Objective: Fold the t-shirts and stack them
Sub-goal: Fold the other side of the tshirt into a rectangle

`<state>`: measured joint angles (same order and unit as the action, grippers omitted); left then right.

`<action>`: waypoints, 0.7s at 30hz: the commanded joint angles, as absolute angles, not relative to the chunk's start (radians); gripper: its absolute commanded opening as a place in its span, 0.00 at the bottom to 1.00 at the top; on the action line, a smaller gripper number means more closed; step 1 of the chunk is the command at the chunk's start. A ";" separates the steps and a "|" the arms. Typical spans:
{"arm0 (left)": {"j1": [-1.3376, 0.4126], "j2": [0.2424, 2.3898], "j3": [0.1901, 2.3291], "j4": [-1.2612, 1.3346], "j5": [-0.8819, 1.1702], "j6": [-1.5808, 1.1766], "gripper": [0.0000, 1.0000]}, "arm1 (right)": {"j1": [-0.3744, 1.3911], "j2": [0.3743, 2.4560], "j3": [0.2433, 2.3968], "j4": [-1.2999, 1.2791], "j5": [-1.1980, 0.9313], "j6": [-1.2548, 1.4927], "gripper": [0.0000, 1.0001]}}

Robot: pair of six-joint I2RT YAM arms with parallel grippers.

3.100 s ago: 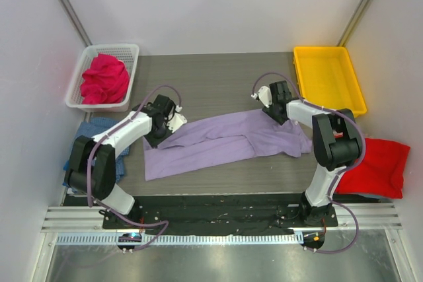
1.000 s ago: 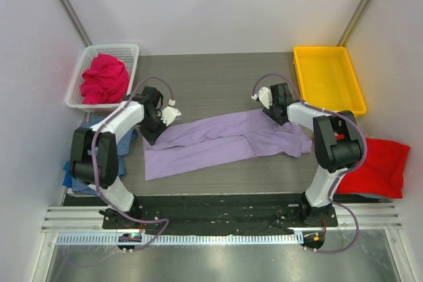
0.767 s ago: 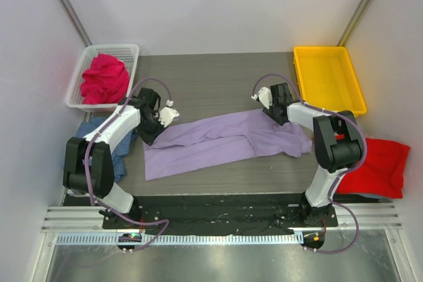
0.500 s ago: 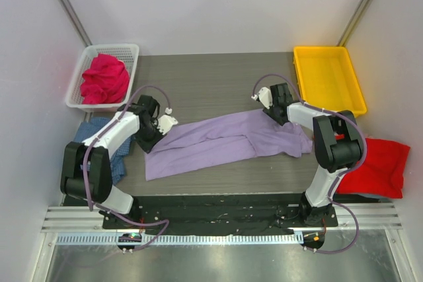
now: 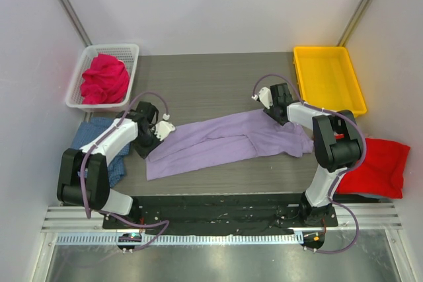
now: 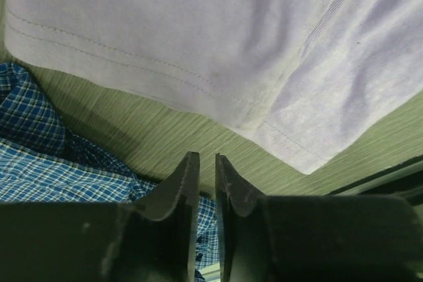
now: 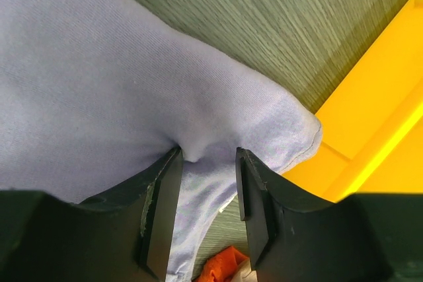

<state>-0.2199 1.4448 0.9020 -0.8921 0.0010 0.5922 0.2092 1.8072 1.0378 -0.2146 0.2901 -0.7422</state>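
The lavender t-shirt (image 5: 225,138) lies stretched and rumpled across the table's middle. My left gripper (image 5: 147,144) sits just off its left hem (image 6: 198,44). In the left wrist view that gripper (image 6: 206,160) has its jaws a narrow slit apart, holding nothing. My right gripper (image 5: 281,115) rests on the shirt's far right end; its open jaws (image 7: 208,153) straddle a puckered fold of lavender cloth (image 7: 119,97). The blue checked t-shirt (image 5: 86,133) lies crumpled at the left table edge. The red t-shirt (image 5: 377,166) lies at the right. The magenta-pink t-shirt (image 5: 104,78) fills the basket.
A white mesh basket (image 5: 109,47) stands at the back left and a yellow tray (image 5: 327,80) at the back right, close beside my right gripper (image 7: 383,130). Blue checked cloth (image 6: 39,143) lies right under my left gripper. Bare tabletop (image 5: 211,84) stretches behind the lavender shirt.
My left gripper has slid toward the near left, off the lavender shirt's left edge, and its jaws have narrowed a little. The right arm has not moved.
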 commanded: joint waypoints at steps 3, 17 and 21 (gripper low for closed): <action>-0.215 1.417 0.903 -0.822 -0.052 0.583 0.21 | 0.190 1.862 0.985 -0.342 0.302 -0.745 0.48; -0.216 1.535 1.184 -0.907 0.140 0.515 0.27 | 0.190 1.810 0.992 -0.373 0.276 -0.716 0.74; -0.215 1.589 1.204 -0.884 0.143 0.518 0.28 | 0.192 1.757 1.002 -0.403 0.244 -0.700 0.80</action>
